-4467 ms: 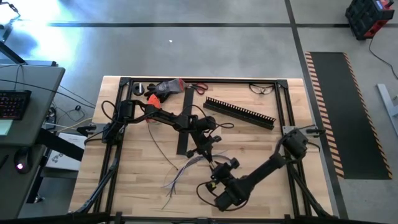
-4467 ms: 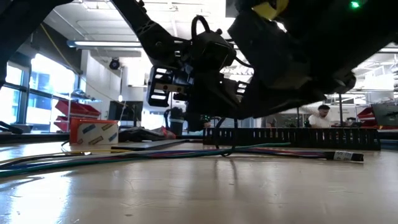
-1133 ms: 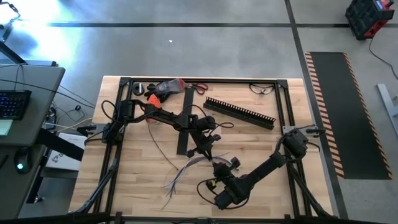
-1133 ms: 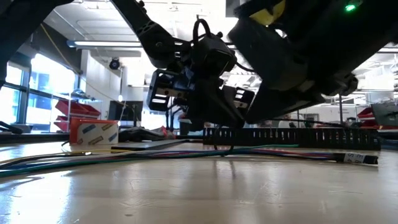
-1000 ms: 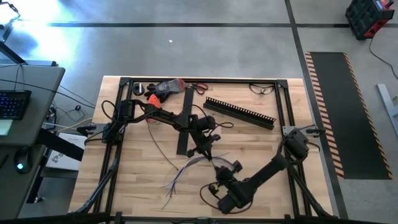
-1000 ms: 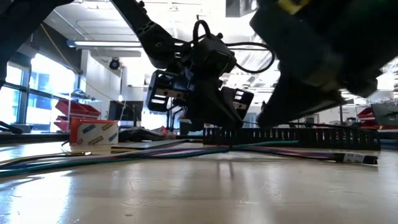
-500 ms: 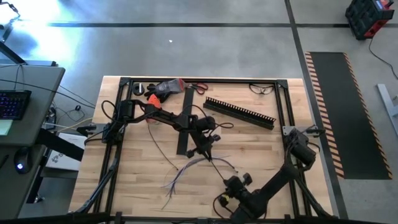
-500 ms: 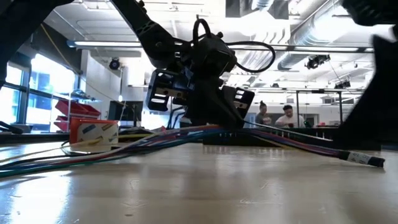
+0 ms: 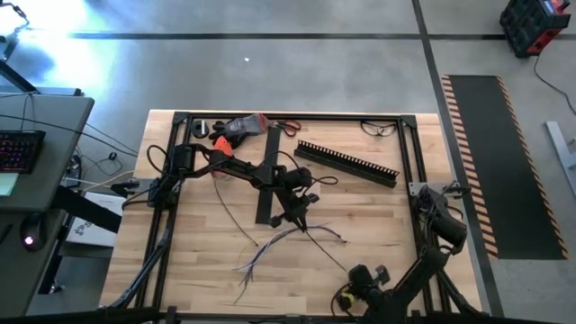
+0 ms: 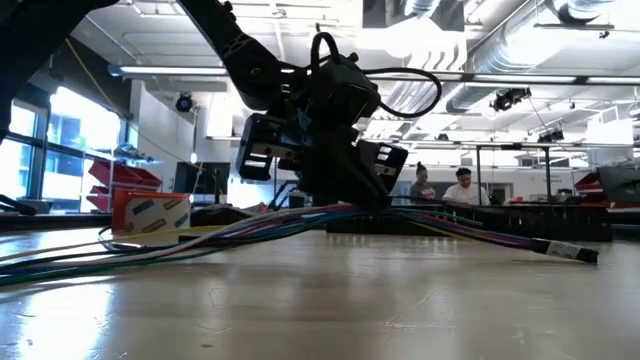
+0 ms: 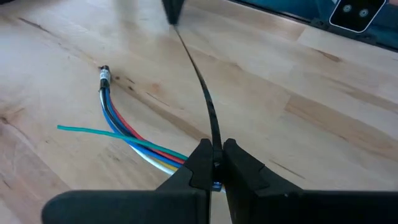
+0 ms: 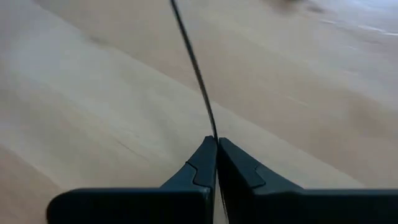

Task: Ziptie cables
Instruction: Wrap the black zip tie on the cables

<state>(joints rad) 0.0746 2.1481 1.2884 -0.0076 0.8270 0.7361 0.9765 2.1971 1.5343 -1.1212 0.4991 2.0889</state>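
The cables [image 9: 270,245] lie near the middle of the desk [image 9: 207,225], their splayed free ends fanning toward the front-left over bare wood, their other end, toward the desk's middle, raised off the surface under the left gripper [image 9: 301,214]. In the low view the bunch [image 10: 200,238] slopes up from the desk into that gripper [image 10: 345,195]. In the left wrist view the left fingers [image 11: 202,163] are clenched on a thin black zip tie [image 11: 205,102], with the coloured wires [image 11: 124,134] running in just beneath them. The zip tie [image 9: 326,252] stretches as 1 straight dark line across open wood to the right gripper [image 9: 355,279], which sits at the desk's front edge; its fingers [image 12: 205,163] are clenched on the tie's other end [image 12: 193,62].

Between the 2 grippers the wood is bare, and the front-left and right-hand parts of the desk are open as well. Clutter keeps to the back: a flat black strip [image 9: 268,171] lies under the left arm, a black slotted cable channel [image 9: 346,163] lies diagonally toward the back right, and an orange-and-grey tool [image 9: 236,128], red-handled scissors [image 9: 290,126] and safety glasses [image 9: 379,128] line the rear edge. A black frame [image 9: 414,171] borders the desk.
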